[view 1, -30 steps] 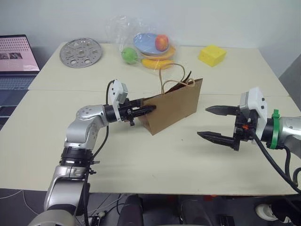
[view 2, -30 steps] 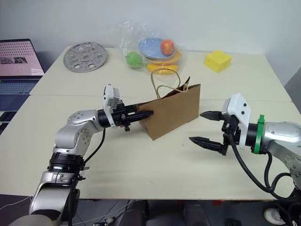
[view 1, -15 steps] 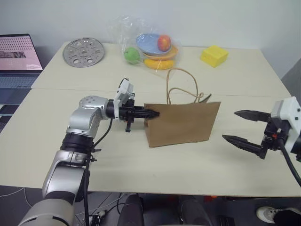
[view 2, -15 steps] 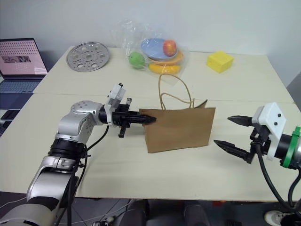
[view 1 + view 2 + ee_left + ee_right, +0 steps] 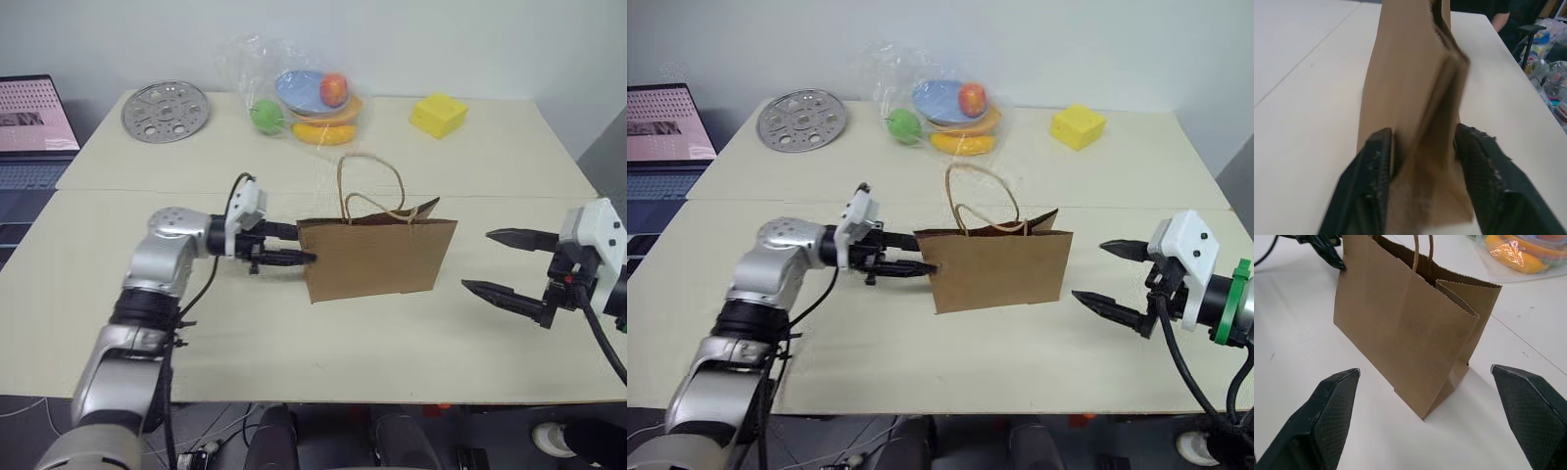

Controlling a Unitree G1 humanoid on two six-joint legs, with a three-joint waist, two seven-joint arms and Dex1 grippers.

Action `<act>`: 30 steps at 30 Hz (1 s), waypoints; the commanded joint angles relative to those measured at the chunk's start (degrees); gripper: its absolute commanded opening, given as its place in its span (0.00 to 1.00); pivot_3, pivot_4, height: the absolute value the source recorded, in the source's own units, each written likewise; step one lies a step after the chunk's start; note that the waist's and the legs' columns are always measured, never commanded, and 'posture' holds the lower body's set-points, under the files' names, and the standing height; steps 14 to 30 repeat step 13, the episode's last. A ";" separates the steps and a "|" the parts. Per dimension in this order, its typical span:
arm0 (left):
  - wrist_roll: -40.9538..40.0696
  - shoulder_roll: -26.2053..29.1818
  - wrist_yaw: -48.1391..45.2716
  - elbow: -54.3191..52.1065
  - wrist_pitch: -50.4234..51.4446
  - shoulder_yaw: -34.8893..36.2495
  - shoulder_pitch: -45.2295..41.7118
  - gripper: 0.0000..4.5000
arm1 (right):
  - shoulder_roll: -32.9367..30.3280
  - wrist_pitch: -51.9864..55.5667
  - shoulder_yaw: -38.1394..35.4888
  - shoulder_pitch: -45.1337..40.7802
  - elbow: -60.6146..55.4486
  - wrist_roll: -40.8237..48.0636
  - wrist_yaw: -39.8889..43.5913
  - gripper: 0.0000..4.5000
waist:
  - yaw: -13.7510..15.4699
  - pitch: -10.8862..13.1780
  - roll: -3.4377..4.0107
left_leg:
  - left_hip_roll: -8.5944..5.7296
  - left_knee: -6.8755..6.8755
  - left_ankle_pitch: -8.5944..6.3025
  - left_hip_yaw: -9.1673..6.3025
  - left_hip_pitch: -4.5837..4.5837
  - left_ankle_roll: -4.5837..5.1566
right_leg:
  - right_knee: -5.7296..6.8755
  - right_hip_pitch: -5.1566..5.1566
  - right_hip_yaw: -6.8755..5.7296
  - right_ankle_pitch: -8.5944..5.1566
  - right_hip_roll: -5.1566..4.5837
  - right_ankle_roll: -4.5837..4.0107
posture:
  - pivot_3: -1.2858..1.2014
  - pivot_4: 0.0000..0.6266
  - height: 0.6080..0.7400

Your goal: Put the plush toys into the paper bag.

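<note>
The brown paper bag (image 5: 377,257) stands upright in the middle of the table with its mouth open and its twine handles up. My left gripper (image 5: 304,245) is at the bag's left narrow end. In the left wrist view its fingers (image 5: 1376,161) stand apart on either side of that folded end, open. My right gripper (image 5: 475,259) hangs open over the table to the right of the bag, clear of it, and the right wrist view looks at the bag (image 5: 1405,333) between its fingertips. The plush toys are out of view.
At the back of the table lie a clear plastic bag (image 5: 304,93) holding toy fruit and a blue plate, a yellow block (image 5: 438,115) and a round perforated metal disc (image 5: 165,110). A laptop (image 5: 34,113) sits at the far left.
The bag was tilted and turned a second ago and now stands square and upright. My left gripper's fingers have spread from their pinch on its left edge. My right gripper drew away to the right.
</note>
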 commanded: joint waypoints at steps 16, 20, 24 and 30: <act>-4.91 21.74 13.87 -31.53 15.67 26.40 30.28 0.99 | -11.78 -10.26 -1.14 -4.11 18.62 -6.55 18.11 1.00 | 0.30 0.01 0.02 | 0.02 -0.04 -0.01 0.27 0.13 0.00 | -0.10 0.03 0.14 -0.18 -0.09 0.16 | 0.52 0.24 1.00; -4.91 21.74 13.87 -31.53 15.67 26.40 30.28 0.99 | -11.78 -10.26 -1.14 -4.11 18.62 -6.55 18.11 1.00 | 0.30 0.01 0.02 | 0.02 -0.04 -0.01 0.27 0.13 0.00 | -0.10 0.03 0.14 -0.18 -0.09 0.16 | 0.52 0.24 1.00; -4.91 21.74 13.87 -31.53 15.67 26.40 30.28 0.99 | -11.78 -10.26 -1.14 -4.11 18.62 -6.55 18.11 1.00 | 0.30 0.01 0.02 | 0.02 -0.04 -0.01 0.27 0.13 0.00 | -0.10 0.03 0.14 -0.18 -0.09 0.16 | 0.52 0.24 1.00; -4.91 21.74 13.87 -31.53 15.67 26.40 30.28 0.99 | -11.78 -10.26 -1.14 -4.11 18.62 -6.55 18.11 1.00 | 0.30 0.01 0.02 | 0.02 -0.04 -0.01 0.27 0.13 0.00 | -0.10 0.03 0.14 -0.18 -0.09 0.16 | 0.52 0.24 1.00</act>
